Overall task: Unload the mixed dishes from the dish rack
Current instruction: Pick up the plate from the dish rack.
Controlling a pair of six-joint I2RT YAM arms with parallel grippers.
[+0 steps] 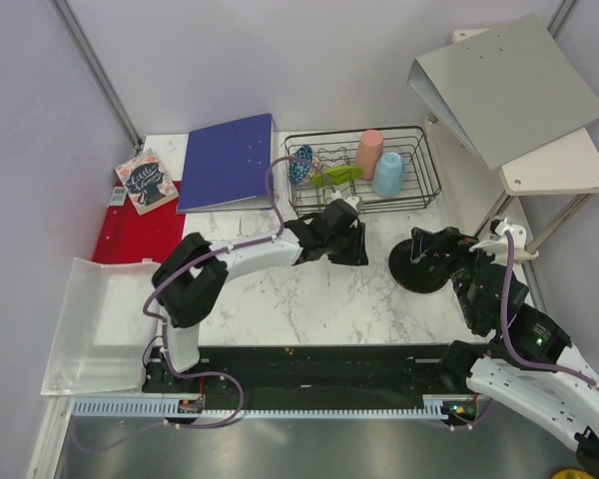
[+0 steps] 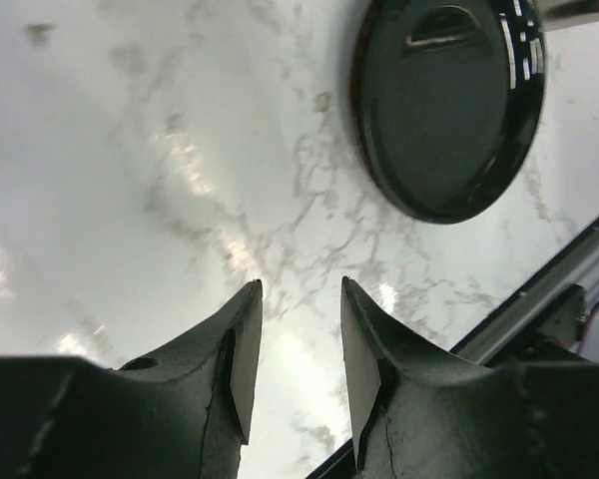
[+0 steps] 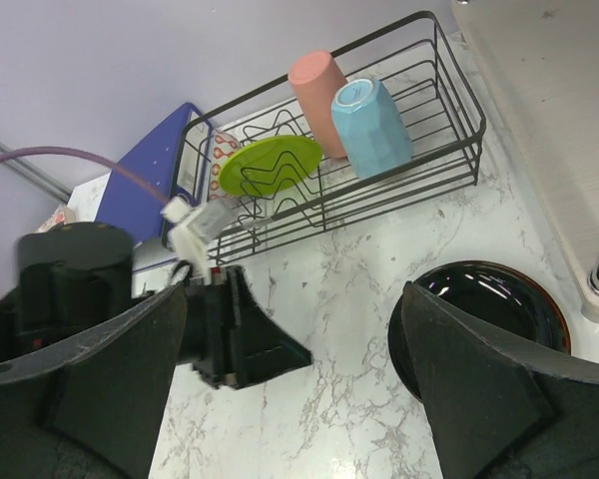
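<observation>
Top external view: the dish rack (image 1: 427, 190), a rectangular black wire basket, is set at the far edge of the worktop (image 1: 309, 299). Four dishes are held in it. The tall pink cup (image 1: 369, 152) and the light blue cup (image 1: 388, 175) are leaned side by side at the right, base up. The lime-green bowl (image 1: 336, 176) is stood on edge among the dividers, and the small blue patterned bowl (image 1: 299, 165) is tucked at the left end. The lacquer bowl (image 1: 417, 271), glossy black inside, is placed on the worktop near the rack's right end.

The worktop is white marble-patterned and smooth. A blue binder (image 1: 228, 160) is laid just left of the rack, and pale walls are seen behind.

The left claw (image 2: 299, 289) is parted narrowly, nothing is held, and bare marble is seen under it. The right claw (image 3: 295, 294) is spread wide and empty. One finger is seen across the bowl's rim; contact cannot be told.
</observation>
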